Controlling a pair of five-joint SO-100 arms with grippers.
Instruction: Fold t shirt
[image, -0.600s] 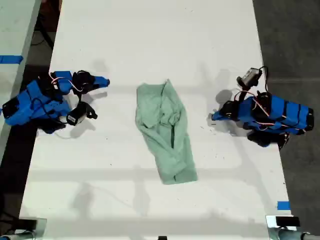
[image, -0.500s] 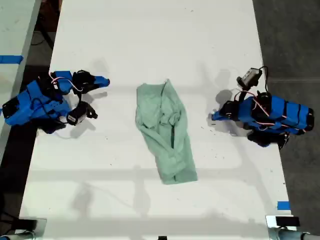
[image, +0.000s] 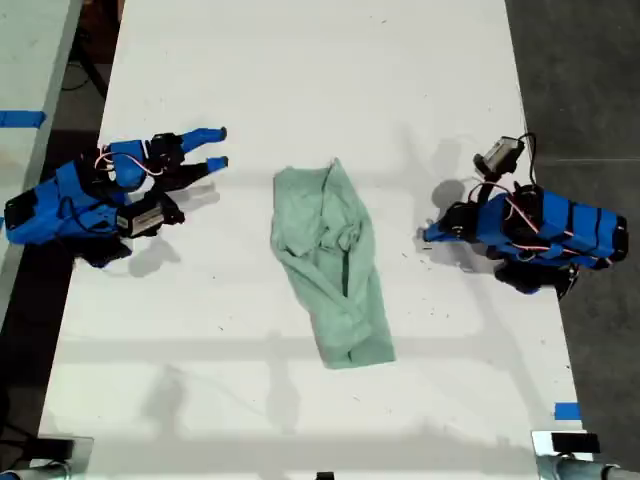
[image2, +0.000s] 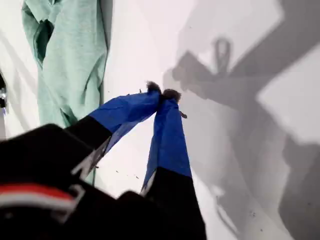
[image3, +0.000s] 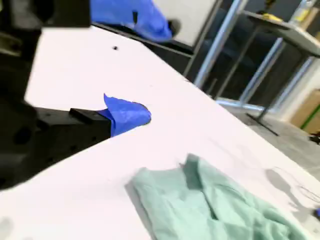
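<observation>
In the exterior view we hold my second gripper (image: 218, 148) spread wide at ten o'clock of the t shirt (image: 325, 250), probably readying a pinch; my first gripper (image: 428, 236) sits closed and empty at three o'clock.

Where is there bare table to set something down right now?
Free: the wide table beyond the t shirt toward the exterior view's top, and the strip below it. Narrower: between shirt and my first pincer, and my second pincer.
</observation>
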